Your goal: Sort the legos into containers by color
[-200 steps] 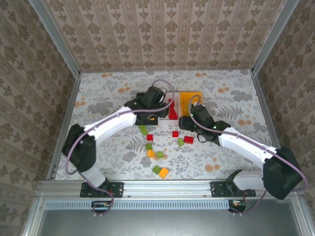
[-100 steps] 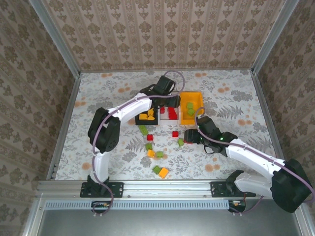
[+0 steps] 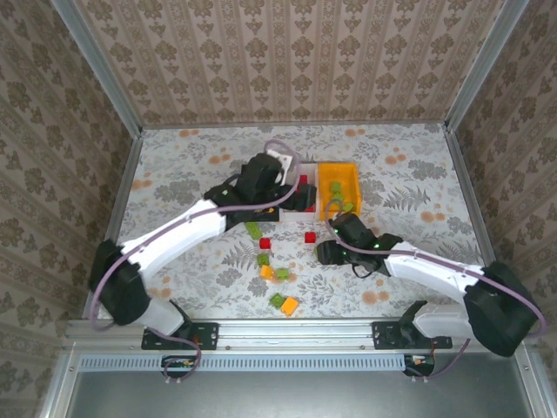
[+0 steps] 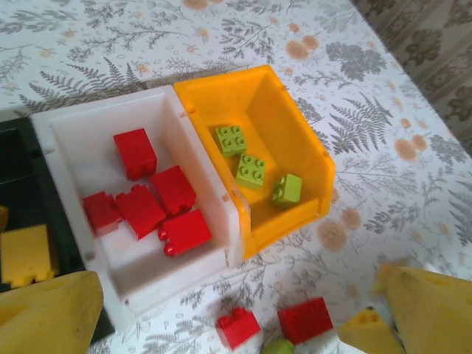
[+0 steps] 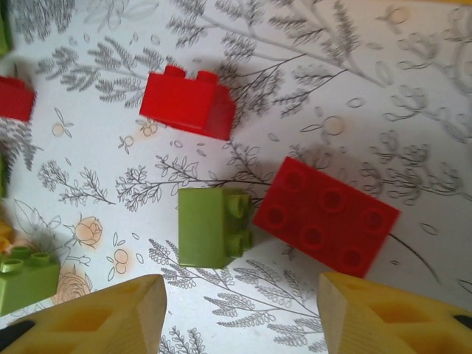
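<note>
While the left end effector (image 4: 232,299) hangs above the containers (image 3: 338,165) with its jaws spread wide and nothing between them, the right end effector (image 5: 236,295) sits low over the loose legos (image 3: 265,243), jaws apart, gripping nothing. Containers: three bins joined in a row near the middle of the surface (image 3: 174,174). Black bin (image 4: 15,177) holds several yellow bricks (image 4: 26,254); white bin (image 4: 96,110) holds five red bricks (image 4: 173,189); orange-yellow bin (image 4: 302,147) holds three green bricks (image 4: 251,169). Right wrist view: a green brick on its side (image 5: 210,225) lies just beside a red six-stud brick (image 5: 324,217), contact uncertain; a red two-stud brick (image 5: 188,102) lies apart, beyond them. Top view: green, red and orange pieces (image 3: 267,273) trail from the bins' near side toward the arm bases. Open room: bare surface wide to the left and right of the bins and beyond them to the far wall. Metal frame rails (image 3: 117,213) bound the surface at its edges. Surface covering is pale, printed with grey ferns and orange flowers. Walls (image 3: 287,61) carry brown damask wallpaper.
</note>
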